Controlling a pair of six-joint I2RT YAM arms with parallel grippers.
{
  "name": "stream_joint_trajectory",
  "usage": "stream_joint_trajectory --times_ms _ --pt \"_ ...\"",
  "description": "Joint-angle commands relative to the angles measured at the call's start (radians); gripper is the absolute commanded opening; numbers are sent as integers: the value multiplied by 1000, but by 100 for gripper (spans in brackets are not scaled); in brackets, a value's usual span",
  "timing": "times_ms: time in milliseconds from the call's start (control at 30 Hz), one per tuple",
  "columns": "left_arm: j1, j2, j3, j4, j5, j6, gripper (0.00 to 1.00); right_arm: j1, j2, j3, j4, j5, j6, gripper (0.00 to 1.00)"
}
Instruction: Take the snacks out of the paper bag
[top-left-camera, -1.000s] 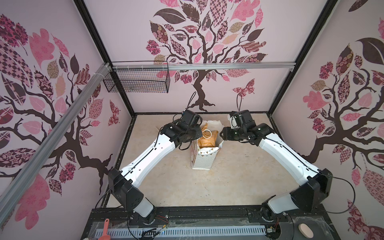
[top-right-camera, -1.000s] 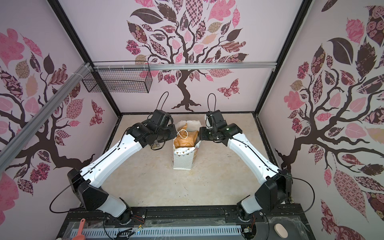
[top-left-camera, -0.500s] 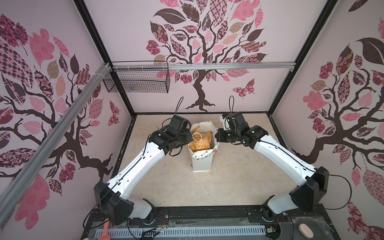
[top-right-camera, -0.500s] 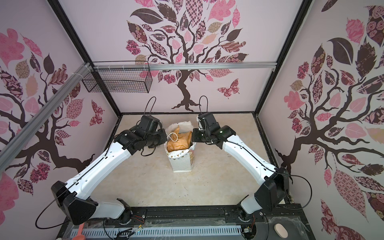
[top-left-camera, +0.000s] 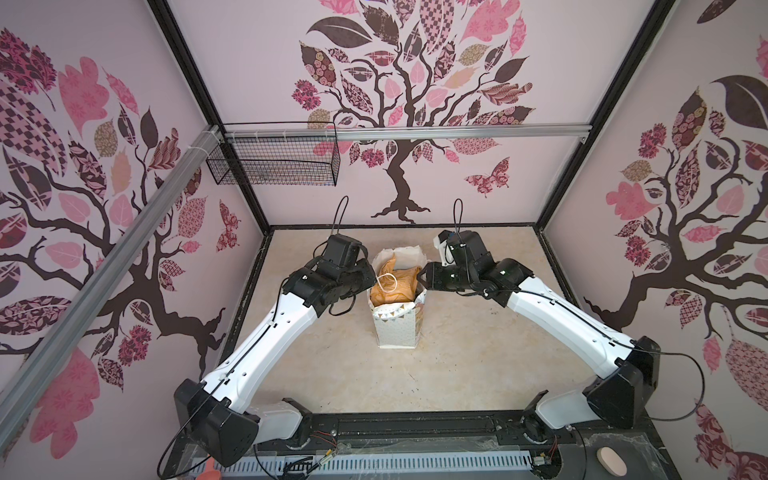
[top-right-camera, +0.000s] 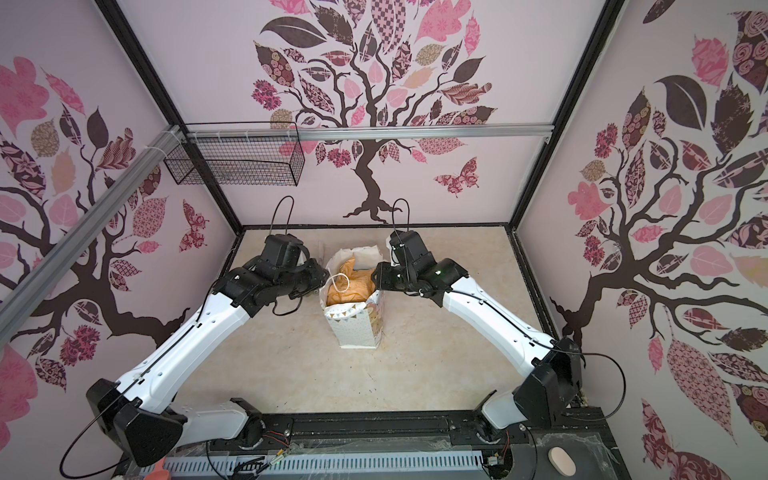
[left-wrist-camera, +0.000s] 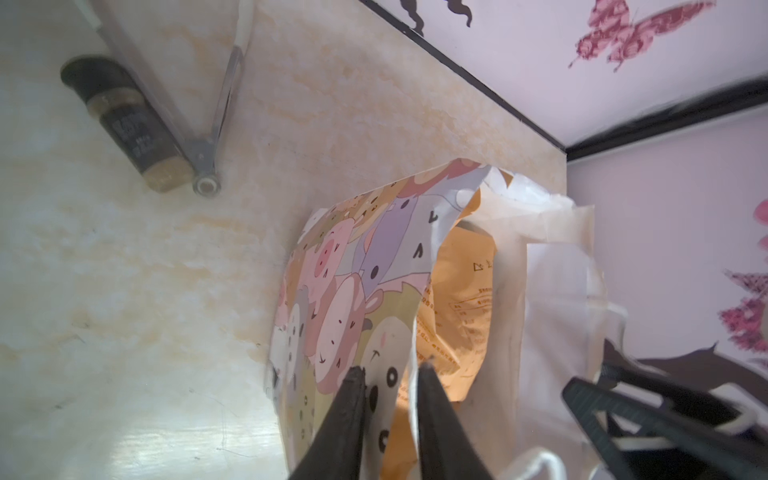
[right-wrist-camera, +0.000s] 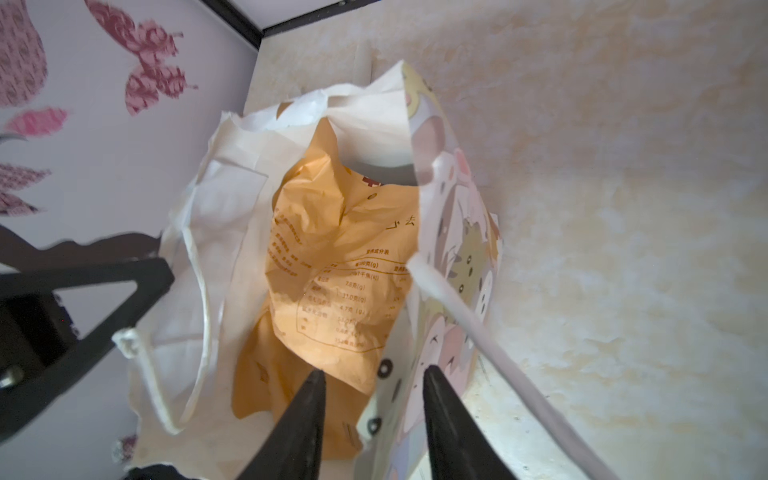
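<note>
The paper bag (top-left-camera: 397, 328) (top-right-camera: 357, 328) stands upright mid-table, its mouth held wide. It is white with a bunting print in front and cartoon animals on its sides (left-wrist-camera: 345, 291) (right-wrist-camera: 457, 249). A crumpled tan-orange snack package with printed text (right-wrist-camera: 340, 257) (top-left-camera: 395, 286) fills the mouth. My left gripper (left-wrist-camera: 392, 368) (top-left-camera: 374, 282) straddles the bag's left rim, open, one finger outside and one inside. At the right rim, my right gripper (right-wrist-camera: 374, 374) (top-left-camera: 422, 276) is open too, with the wall between its fingers.
A dark bottle (left-wrist-camera: 124, 124) lies on the table left of the bag beside a clear metal-hinged piece. White cord handles (top-left-camera: 386, 282) (right-wrist-camera: 478, 324) hang loose at the bag's mouth. A wire basket (top-left-camera: 274, 166) hangs on the back wall.
Both grippers and the bag's top have drifted a little to the left. Both pairs of jaws have parted round the rim.
</note>
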Motion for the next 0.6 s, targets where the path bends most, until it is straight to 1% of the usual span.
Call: stream_joint_trajectory --times_ms 0,67,133,300,400,567 --pt "3 -63 -12 37 -30 27 38 7 -86 36 -29 68 -23 56" --pt "1 -92 -12 34 -55 42 41 8 -117 42 -32 73 -36 62" --pt "3 -122 -7 27 -78 66 43 8 -146 51 -35 77 -41 65" --pt "1 -192 27 11 -110 139 45 8 -212 87 -34 80 -43 68" --pt "1 -229 51 17 -53 231 47 8 -209 150 -69 72 -51 68" --pt "1 -286 81 16 115 417 56 13 -150 277 -174 44 -71 68"
